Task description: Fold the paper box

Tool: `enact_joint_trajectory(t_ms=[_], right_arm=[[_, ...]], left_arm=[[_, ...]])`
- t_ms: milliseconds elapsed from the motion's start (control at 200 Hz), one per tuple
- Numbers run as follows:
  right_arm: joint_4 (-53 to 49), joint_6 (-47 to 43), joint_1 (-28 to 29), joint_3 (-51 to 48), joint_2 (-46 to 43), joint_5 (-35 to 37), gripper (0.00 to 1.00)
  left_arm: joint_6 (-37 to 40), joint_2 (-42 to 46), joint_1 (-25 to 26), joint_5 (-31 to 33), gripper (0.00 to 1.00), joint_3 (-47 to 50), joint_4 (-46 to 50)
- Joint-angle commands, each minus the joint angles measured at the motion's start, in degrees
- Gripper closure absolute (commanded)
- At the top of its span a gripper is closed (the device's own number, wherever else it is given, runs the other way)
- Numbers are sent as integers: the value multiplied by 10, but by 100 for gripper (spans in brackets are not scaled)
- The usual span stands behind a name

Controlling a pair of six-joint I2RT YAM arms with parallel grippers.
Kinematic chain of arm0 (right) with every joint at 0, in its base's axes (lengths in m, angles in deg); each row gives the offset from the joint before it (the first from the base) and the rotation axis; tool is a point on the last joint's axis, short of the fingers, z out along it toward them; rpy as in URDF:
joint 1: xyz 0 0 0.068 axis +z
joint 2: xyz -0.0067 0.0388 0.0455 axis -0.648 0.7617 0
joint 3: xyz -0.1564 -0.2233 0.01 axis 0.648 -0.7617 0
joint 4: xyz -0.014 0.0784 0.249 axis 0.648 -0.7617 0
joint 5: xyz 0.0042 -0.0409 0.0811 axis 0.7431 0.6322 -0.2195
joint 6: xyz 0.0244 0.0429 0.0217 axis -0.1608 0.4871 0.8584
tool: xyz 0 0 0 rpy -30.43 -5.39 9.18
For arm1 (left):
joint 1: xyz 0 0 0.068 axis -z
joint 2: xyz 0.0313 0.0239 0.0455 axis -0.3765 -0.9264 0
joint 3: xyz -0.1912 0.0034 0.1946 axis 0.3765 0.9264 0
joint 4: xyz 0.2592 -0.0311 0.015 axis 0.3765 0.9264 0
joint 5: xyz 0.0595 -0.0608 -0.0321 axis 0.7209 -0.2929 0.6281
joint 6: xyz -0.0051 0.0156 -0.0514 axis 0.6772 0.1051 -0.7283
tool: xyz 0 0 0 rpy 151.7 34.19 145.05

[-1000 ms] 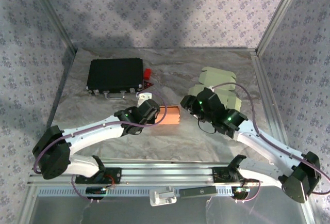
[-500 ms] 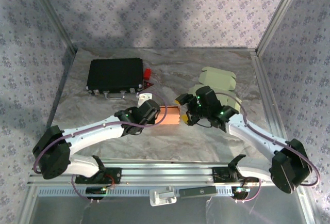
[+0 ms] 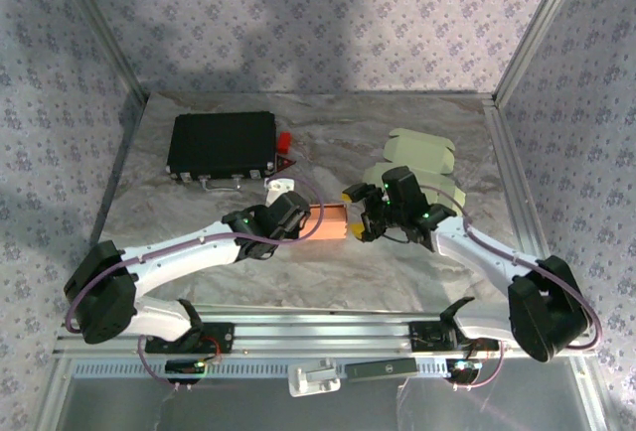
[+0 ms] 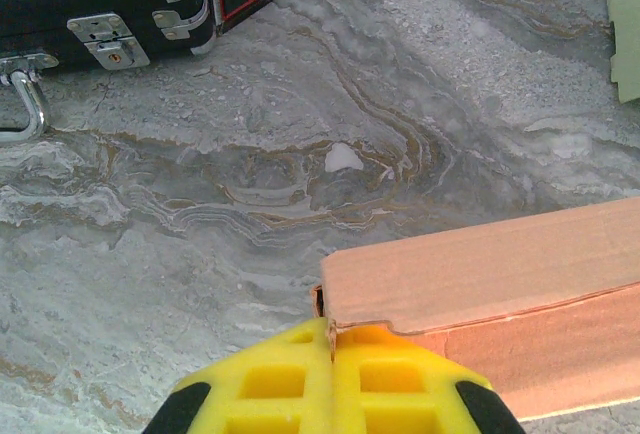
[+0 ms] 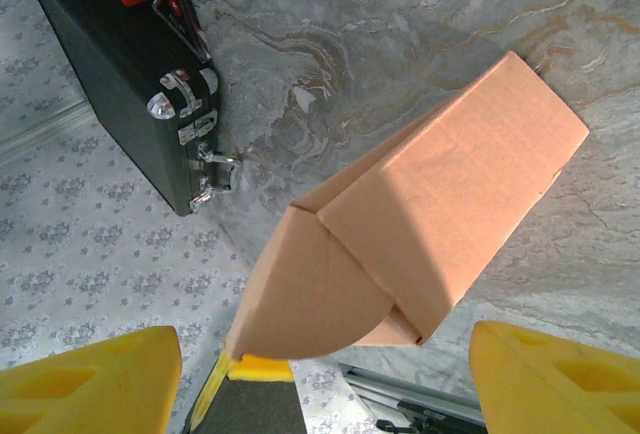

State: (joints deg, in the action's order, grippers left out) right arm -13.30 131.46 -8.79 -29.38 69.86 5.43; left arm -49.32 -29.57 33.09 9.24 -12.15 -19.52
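The paper box (image 3: 331,222) is a tan cardboard carton held above mid-table between both arms. My left gripper (image 3: 301,218) is shut on the thin cardboard edge at its left end; in the left wrist view the yellow fingers (image 4: 270,384) pinch that edge, with the box (image 4: 500,274) running off to the right. My right gripper (image 3: 358,216) stands open at the box's right end. In the right wrist view its yellow fingertips (image 5: 95,379) sit wide apart on either side of the box (image 5: 450,184). A rounded end flap (image 5: 320,294) is folded over towards that camera, touching neither finger.
A black case (image 3: 221,145) with metal latches lies at the back left, a red item (image 3: 284,140) at its right end. Pale green flat box blanks (image 3: 422,153) are stacked at the back right. A small white piece (image 3: 281,188) is fixed to the left gripper.
My right gripper has turned and come lower at the box's right end, its jaws now wider. The left gripper has kept its grip and place.
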Motion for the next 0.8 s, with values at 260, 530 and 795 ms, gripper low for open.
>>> enact_joint_trajectory(t_ms=[260, 530, 795], right_arm=[[30, 12, -3, -26, 17, -23, 30], [32, 13, -5, -40, 14, -13, 38], [29, 6, -5, -40, 16, -9, 41]], left_arm=[[0, -8, 5, 2, 100, -14, 28], [-7, 4, 6, -3, 99, -14, 31], [-44, 73, 7, -30, 64, -13, 42]])
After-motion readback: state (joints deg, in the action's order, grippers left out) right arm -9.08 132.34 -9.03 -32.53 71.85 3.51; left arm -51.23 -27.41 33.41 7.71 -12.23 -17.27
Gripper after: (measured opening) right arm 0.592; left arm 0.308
